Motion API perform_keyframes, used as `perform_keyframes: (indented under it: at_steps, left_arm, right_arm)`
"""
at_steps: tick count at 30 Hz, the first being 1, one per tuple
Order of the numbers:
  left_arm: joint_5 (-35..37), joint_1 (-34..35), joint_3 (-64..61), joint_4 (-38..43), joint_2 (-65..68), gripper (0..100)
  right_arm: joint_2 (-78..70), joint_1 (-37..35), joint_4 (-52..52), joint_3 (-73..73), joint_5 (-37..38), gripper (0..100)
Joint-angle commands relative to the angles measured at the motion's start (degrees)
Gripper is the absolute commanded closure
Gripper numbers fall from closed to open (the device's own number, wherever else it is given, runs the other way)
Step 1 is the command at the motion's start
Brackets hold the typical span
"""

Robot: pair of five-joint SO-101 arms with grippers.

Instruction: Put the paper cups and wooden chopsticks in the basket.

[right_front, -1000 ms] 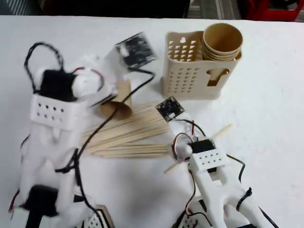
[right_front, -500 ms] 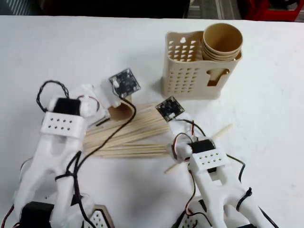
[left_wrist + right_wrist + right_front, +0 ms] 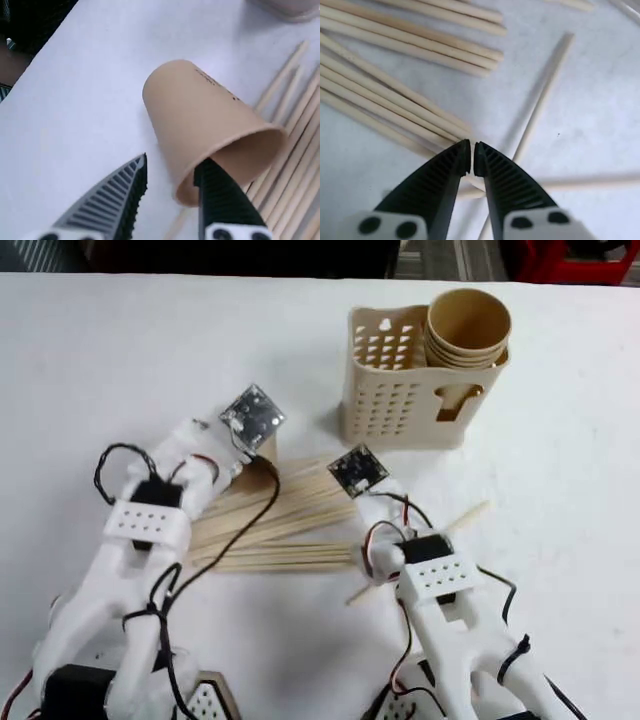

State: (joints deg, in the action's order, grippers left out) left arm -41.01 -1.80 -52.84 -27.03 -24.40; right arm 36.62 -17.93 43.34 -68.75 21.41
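L arm stretched low over table. left gripper [image 3: 171, 167] is partly open, w/ one ribbed black finger inside the mouth of the paper cup [image 3: 200, 110] and the other outside. Cup is tan, tapered, on its side by the wooden chopsticks [image 3: 395, 95]. right gripper [image 3: 472, 147] points down at the sticks, tips nearly touching; can't tell if it has hold of one.

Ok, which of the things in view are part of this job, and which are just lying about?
Part of the job:
- paper cup, lying on its side by the sticks
- pile of wooden chopsticks
- stray chopstick
- basket
- stacked cups, already in the basket

Just lying about:
- red object, past the table's far edge
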Motion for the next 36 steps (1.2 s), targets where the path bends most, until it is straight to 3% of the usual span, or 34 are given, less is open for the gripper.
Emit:
perform_keyframes:
  at_steps: [1, 5, 10, 20, 25, 36]
  left_arm:
    - [3.2, 0.0, -0.2, 4.7, -2.3, 92]
    - [3.1, 0.0, -0.1, 4.8, -2.4, 98]
    - [3.3, 0.0, 1.7, 1.4, -3.3, 98]
    - [10.8, -0.1, 27.1, -29.7, -5.2, 98]
    - [12.4, -4.4, 39.6, -39.2, -5.2, 98]
    - [20.1, -16.7, 62.2, -43.2, -3.9, 98]
  right_arm:
    - [1.0, -0.3, -1.5, 0.3, 0.5, 97.1]
    - [1.0, -0.3, -1.5, 0.3, 0.5, 97.1]
    - [1.0, -0.3, -1.5, 0.3, 0.5, 97.1]
    - [1.0, -0.3, -1.5, 0.3, 0.5, 97.1]
    - [1.0, -0.3, -1.5, 0.3, 0.5, 97.1]
    - [1.0, -0.3, -1.5, 0.3, 0.5, 97.1]
